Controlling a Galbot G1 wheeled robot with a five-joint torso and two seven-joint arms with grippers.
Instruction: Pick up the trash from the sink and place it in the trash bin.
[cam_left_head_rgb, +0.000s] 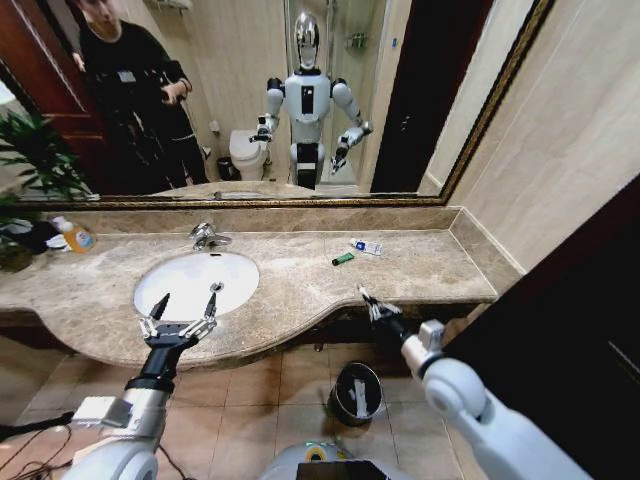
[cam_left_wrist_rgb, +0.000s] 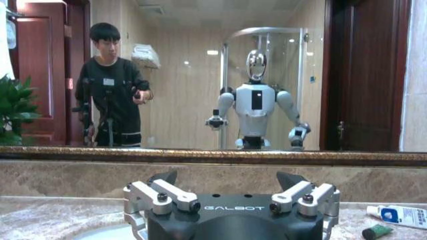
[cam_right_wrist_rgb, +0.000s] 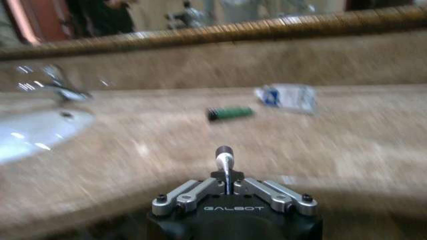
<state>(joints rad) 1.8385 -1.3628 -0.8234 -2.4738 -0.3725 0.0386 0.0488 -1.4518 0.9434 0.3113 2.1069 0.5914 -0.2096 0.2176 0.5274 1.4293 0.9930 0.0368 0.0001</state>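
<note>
Judging from how things lie now: partly done at most, with pieces left on the marble. Going left to right:

Standing at the far left of the counter, a small orange bottle (cam_left_head_rgb: 76, 237), not trash and best left alone.

Hovering over the near rim of the sink (cam_left_head_rgb: 240, 262), the left gripper (cam_left_head_rgb: 186, 303), fingers spread wide and holding nothing. Looking into the white basin from the head view, no leftover visible there, only the drain; so the sink itself seems cleared, as a judgement.

Lying on the counter right of the basin, the small green piece (cam_left_head_rgb: 343, 259), and just beyond it toward the wall the white tube with blue print (cam_left_head_rgb: 366, 247), near each other but not touching. Showing again ahead in the right wrist view, the green piece (cam_right_wrist_rgb: 230, 113) and the tube (cam_right_wrist_rgb: 288, 96), both well apart from the gripper.

Poised at the counter's front edge, short of those two, the right gripper (cam_left_head_rgb: 366, 298), fingers pressed together into a narrow point, holding a small thin object.

Sitting on the floor tiles below the counter, between the arms, the trash bin (cam_left_head_rgb: 337, 395), with something pale inside, possibly a piece already dropped; too small to be sure.

Remaining, by this reading: the held object, the green piece and the tube, each to be carried to the bin.
</note>
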